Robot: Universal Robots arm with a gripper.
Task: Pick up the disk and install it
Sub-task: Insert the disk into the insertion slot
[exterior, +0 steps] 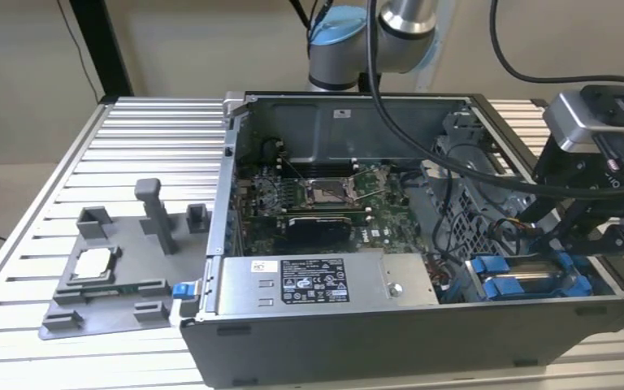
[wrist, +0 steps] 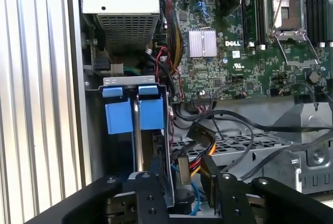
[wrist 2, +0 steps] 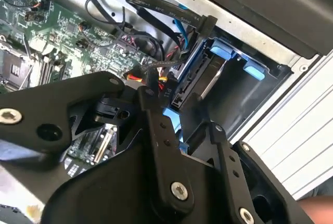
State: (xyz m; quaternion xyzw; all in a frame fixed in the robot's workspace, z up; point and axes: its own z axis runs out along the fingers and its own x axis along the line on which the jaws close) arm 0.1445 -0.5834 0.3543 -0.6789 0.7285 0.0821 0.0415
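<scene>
The disk (wrist: 164, 140) stands on edge in the drive bay at the front corner of the open computer case (exterior: 399, 341), on the exterior view's right. Its silver face (wrist 2: 210, 81) and bright blue carrier tab (wrist: 152, 113) show in both wrist views, and in the exterior view blue carrier parts (exterior: 513, 284) show in that bay. My gripper (exterior: 578, 244) hangs right over the bay. Its black fingers (wrist: 151, 185) straddle the disk's near end, and my gripper (wrist: 179, 174) looks open, with cables showing between the disk and one finger. In the second wrist view my gripper (wrist 2: 171, 95) sits at the disk's connector end.
A second blue carrier (wrist: 114, 115) sits beside the disk. Black, red and yellow cables (wrist: 218, 130) crowd the bay's inner side. The power supply box (exterior: 312, 280) and motherboard (exterior: 323, 195) fill the case. A grey fixture with a processor chip (exterior: 93, 264) lies on the slatted table (exterior: 30, 203).
</scene>
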